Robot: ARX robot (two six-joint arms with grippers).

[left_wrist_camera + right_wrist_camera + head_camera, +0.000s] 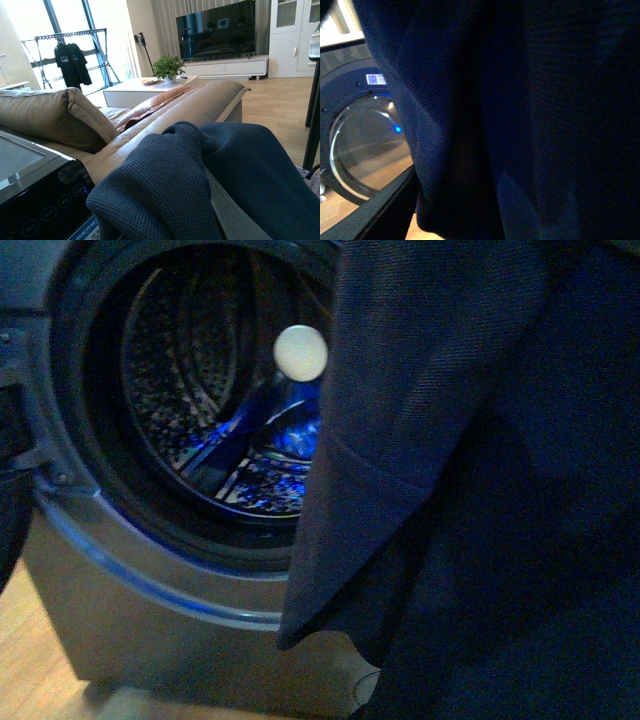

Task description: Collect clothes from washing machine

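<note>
The clothes (pixel 470 470), dark navy fabric, hang in front of the front camera and cover the right half of that view. The washing machine (pixel 150 620) stands behind them, grey, with its round mouth open and the perforated drum (pixel 190 380) lit blue inside. A small white ball (pixel 300 352) shows in the drum's mouth. In the left wrist view navy knit cloth (pixel 165 185) drapes over my left gripper and hides its fingers. In the right wrist view dark cloth (pixel 520 125) fills most of the picture and hides my right gripper. Both grippers are shut on the clothes.
The machine's open glass door (pixel 365 150) shows in the right wrist view. The left wrist view shows the machine's black control panel (pixel 40 205), a beige sofa (pixel 165 110), a white coffee table (pixel 140 87) and wood floor (pixel 280 105).
</note>
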